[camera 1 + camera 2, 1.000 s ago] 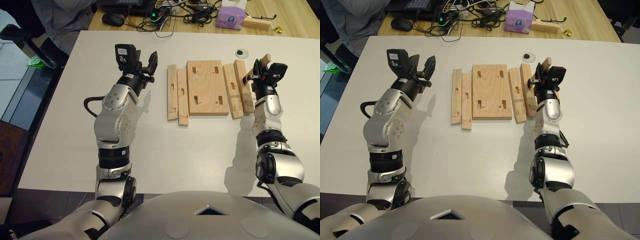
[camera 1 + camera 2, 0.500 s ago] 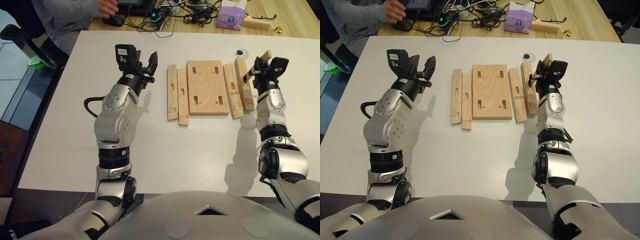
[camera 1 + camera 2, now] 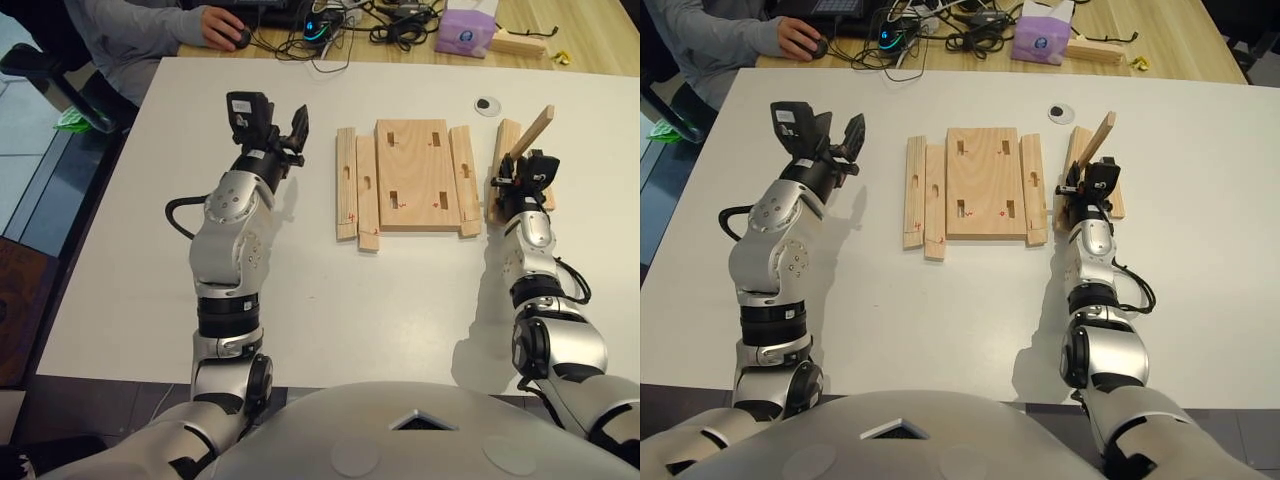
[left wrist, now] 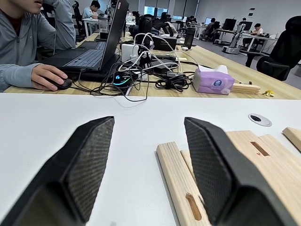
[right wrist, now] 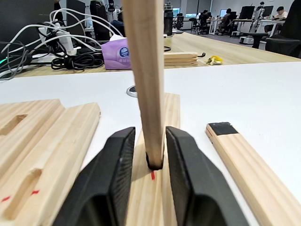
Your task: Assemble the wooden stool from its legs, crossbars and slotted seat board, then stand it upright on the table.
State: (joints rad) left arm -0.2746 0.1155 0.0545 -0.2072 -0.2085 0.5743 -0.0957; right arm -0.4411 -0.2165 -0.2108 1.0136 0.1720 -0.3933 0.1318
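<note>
This is looking like an open-plan office: a laptop (image 4: pixel 104 44) is sitting on a wooden desk (image 4: pixel 221 60) beside a computer mouse (image 4: pixel 61 84), tangled cables (image 4: pixel 157 73) and a tissue box (image 4: pixel 213 81), while further desks with monitors (image 4: pixel 229 23) and a black office chair (image 4: pixel 284 47) are stretching away behind.

The seat board (image 3: pixel 412 175) and the crossbar (image 5: pixel 143 56) in the right pincer (image 5: pixel 149 141) are pale bare wood, matt, grain showing. The tabletop (image 3: pixel 300 290) is smooth matt white. Left pincer (image 4: pixel 149 123) pads (image 4: pixel 91 165): black, finely dimpled.

L pincer (image 4: pixel 148 141) part open over white table (image 4: pixel 47 117), w/ slotted wood leg (image 4: pixel 176 181) alongside.
</note>
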